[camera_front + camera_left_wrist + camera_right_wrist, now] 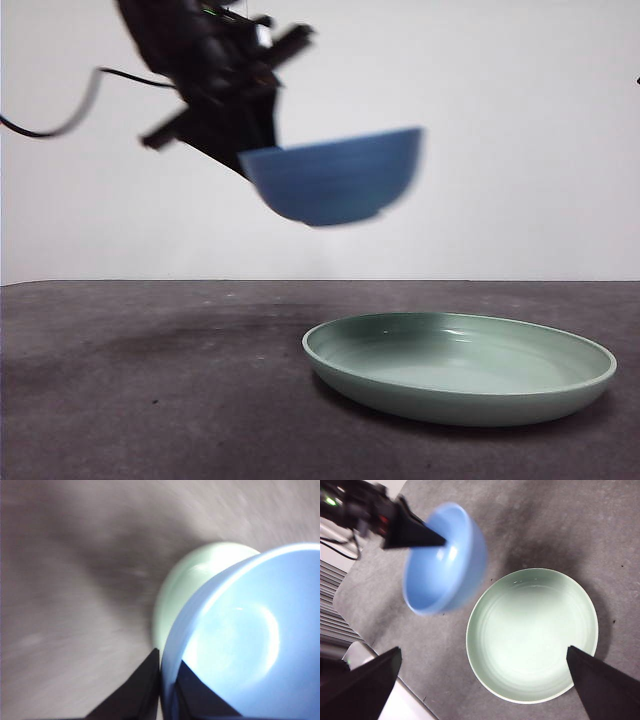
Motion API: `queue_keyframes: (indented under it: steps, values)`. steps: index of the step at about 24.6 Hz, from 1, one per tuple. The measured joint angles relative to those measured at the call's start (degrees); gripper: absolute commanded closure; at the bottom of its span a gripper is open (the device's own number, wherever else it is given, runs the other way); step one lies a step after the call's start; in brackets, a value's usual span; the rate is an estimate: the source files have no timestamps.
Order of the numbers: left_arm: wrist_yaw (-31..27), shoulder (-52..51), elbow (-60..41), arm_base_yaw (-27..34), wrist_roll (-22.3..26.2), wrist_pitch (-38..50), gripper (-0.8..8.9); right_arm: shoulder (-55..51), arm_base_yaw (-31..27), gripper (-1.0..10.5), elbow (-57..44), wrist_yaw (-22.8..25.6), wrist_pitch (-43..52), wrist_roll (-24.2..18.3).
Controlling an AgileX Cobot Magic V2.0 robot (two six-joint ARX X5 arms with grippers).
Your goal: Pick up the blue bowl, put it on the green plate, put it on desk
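Currently, bowl: the blue bowl (335, 178) is held in the air, tilted, above and to one side of the plate, touching nothing else.
Left gripper (161, 680): its jaws are clamped on the bowl's rim, one inside, one outside.
Plate: the green plate (460, 366) is seen resting on the desk (150, 390).
Right gripper (485, 680): its jaws are spread wide above the plate, holding nothing.

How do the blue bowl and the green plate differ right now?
The blue bowl is deep and narrower; the green plate is wide and shallow. The bowl hangs tilted in the air, gripped at its rim by the left gripper; the plate lies flat on the desk. Both are round and empty.
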Motion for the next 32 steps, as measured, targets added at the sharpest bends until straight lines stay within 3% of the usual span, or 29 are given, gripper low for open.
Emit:
queue_keyframes:
  steps: [10,22,23,26,28,32]
  values:
    - [-4.92,12.85,5.11,-8.96,-0.26,0.77,7.99,0.0,0.0,3.5,0.0,0.0,0.0,0.0]
    - [-5.95,18.25,7.39,-9.79,-0.42,1.73,7.73,0.0,0.0,3.5,0.0,0.0,0.0,0.0]
    - [-5.95,18.25,7.39,-9.79,-0.44,1.75,7.26,0.0,0.0,3.5,0.0,0.0,0.02,0.0]
    - [-5.99,18.25,8.59,-9.77,-0.79,0.83,4.47,0.0,0.0,3.5,0.0,0.0,0.02,0.0]
    - [-6.01,18.25,11.28,-9.77,-1.09,-0.76,3.12,0.0,0.0,3.5,0.0,0.0,0.02,0.0]
    - [-6.03,18.25,20.41,-9.66,-0.81,-12.5,2.77,0.0,0.0,3.5,0.0,0.0,0.02,0.0]
